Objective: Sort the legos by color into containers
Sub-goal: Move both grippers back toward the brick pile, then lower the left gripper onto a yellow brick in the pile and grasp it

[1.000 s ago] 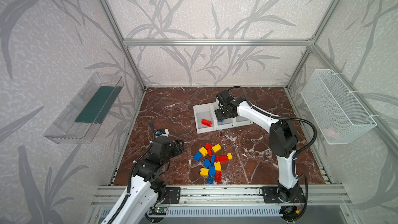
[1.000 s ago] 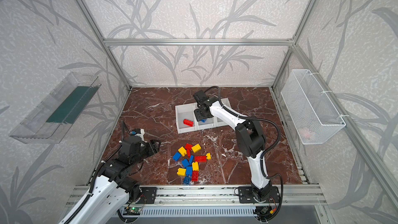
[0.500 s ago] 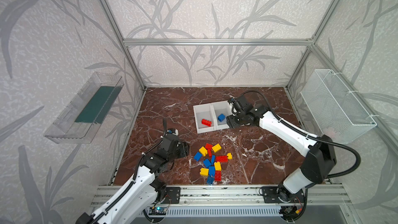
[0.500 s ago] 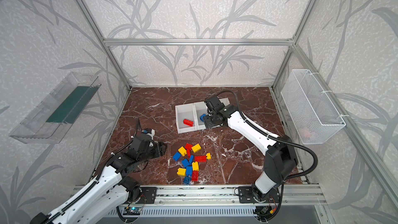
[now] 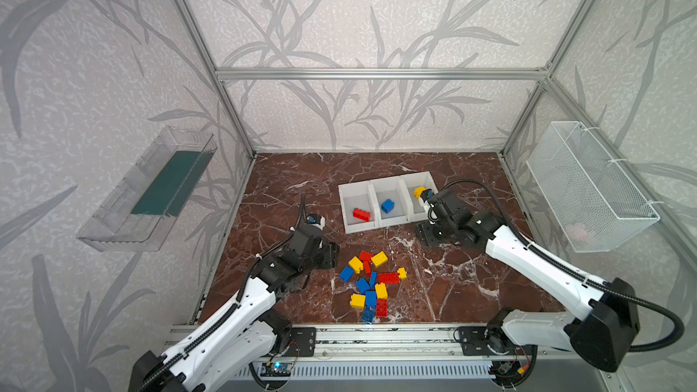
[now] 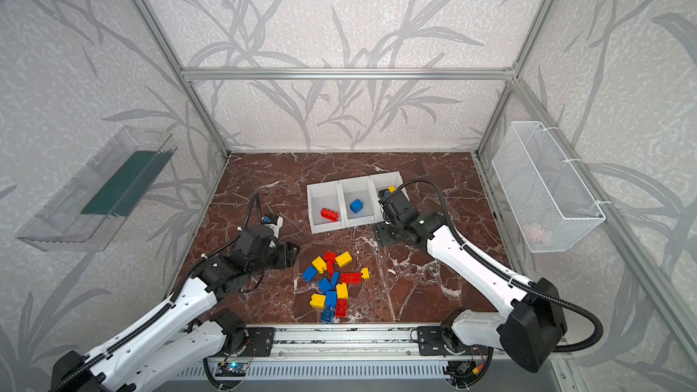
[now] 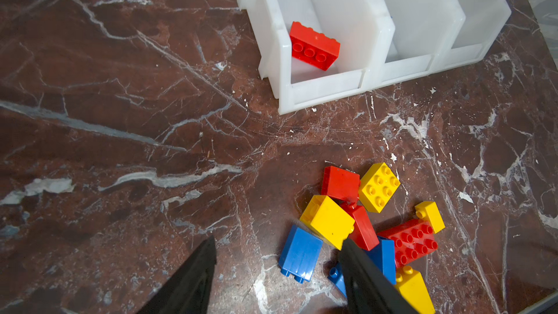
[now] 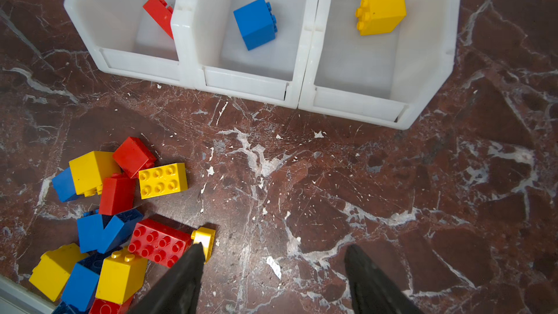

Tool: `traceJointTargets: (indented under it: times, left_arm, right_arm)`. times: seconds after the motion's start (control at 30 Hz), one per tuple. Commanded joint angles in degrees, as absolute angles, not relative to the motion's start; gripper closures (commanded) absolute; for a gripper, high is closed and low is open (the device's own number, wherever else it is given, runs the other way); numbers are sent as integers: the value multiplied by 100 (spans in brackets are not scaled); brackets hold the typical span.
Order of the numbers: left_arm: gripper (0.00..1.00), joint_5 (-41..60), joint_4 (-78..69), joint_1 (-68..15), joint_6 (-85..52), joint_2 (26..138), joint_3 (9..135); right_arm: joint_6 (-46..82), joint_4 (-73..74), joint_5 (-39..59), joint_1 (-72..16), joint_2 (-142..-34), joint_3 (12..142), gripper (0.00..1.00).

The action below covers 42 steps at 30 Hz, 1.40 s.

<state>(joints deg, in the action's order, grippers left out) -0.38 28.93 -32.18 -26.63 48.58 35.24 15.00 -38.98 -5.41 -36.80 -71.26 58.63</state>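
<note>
Left gripper [image 7: 278, 240] jaws apart, holding nothing, beside loose brick pile [image 5: 371, 284], right gripper [image 8: 274, 245] jaws apart, empty, near 3 white bins [image 8: 247, 83]

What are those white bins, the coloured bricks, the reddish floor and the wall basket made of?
Bins: milky moulded plastic, matte; the walls let light through.
Bricks: hard plastic, glossy; crisp moulded studs.
Floor: looks like red marble with white veins; stone or printed sheet, cannot tell.
Basket: fine white wire mesh, probably coated metal.
</note>
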Motion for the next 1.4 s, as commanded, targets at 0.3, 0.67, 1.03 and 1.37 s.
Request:
traceJointTargets:
  times: [0.3,0.67,1.03,1.37]
  left_arm:
    - [31,-435,5582,-3199,-1091,5665,6824]
    - [29,884,4478,-3192,-1686,6092,5673]
    - [27,1618,3526,-3451,-1767,7691,5033]
    - [27,1049,4014,-3896,-1644,8740,5460]
  right_arm:
    - [1434,-3639,-383,-3705,-6425,5643,25]
    - [1854,-4113,-606,-4016,-7022,5886,25]
    - [2591,-4124,-774,-4078,-6989,5577,25]
    - [2619,-4193,-786,-4099,-6935,5646,25]
